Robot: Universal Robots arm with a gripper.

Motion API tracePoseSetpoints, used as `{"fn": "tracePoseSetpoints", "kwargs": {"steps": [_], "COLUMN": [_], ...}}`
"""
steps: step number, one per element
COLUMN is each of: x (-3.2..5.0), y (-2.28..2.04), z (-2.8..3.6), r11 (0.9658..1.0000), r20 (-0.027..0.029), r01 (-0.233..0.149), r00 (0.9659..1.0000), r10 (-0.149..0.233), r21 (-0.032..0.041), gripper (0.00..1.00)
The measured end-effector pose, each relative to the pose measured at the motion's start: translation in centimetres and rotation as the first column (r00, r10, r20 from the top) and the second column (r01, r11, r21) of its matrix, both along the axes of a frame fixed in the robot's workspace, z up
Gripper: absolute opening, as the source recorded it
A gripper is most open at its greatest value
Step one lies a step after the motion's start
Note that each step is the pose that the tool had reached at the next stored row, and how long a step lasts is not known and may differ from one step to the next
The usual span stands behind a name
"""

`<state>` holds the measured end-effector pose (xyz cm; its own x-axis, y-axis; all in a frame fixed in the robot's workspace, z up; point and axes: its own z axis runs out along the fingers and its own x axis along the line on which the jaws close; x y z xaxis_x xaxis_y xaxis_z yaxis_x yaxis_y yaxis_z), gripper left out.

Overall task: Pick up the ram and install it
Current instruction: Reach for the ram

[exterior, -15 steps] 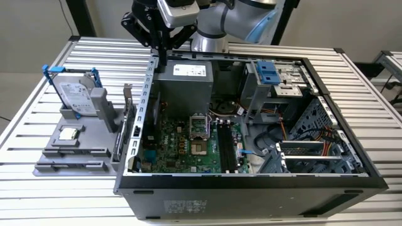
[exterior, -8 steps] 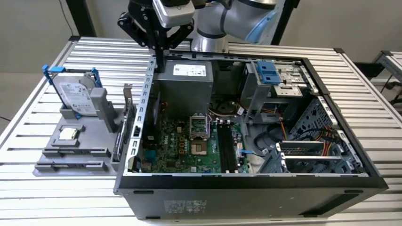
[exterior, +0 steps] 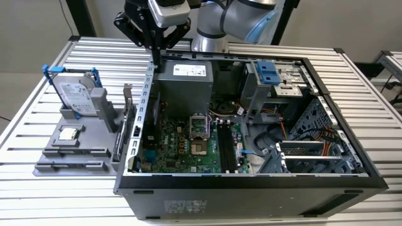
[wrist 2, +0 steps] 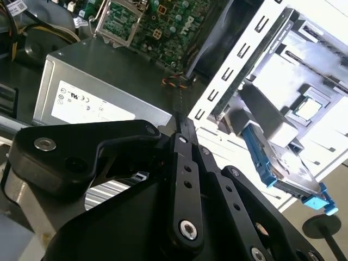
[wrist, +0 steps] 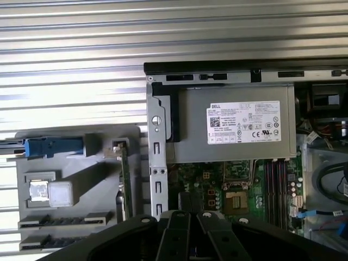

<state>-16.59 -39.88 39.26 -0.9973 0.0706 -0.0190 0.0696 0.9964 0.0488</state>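
Exterior view: your gripper (exterior: 156, 60) hangs above the computer case (exterior: 251, 181) wall, with the ram (exterior: 124, 133) already in the motherboard's slots.
The ram stands on edge in the motherboard, at about 5 o'clock from the gripper and inside the case. The fingers look pressed together, with nothing between them and touching nothing.

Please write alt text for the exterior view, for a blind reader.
A robot arm's black claw hangs over a corner of an open computer case on a slatted table; a gray holder with a hard drive sits at the exterior view's left.
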Motion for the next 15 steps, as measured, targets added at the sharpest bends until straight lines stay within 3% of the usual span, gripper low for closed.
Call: {"fn": "tracePoseSetpoints", "kwargs": {"steps": [15], "x": [-1.07], "y": [0.0], "z": [0.0], "r11": [1.0], "r20": [0.0], "r01": [0.0], "r00": [1.0], "r10": [0.0], "r21": [0.0], "gripper": [0.0]}}
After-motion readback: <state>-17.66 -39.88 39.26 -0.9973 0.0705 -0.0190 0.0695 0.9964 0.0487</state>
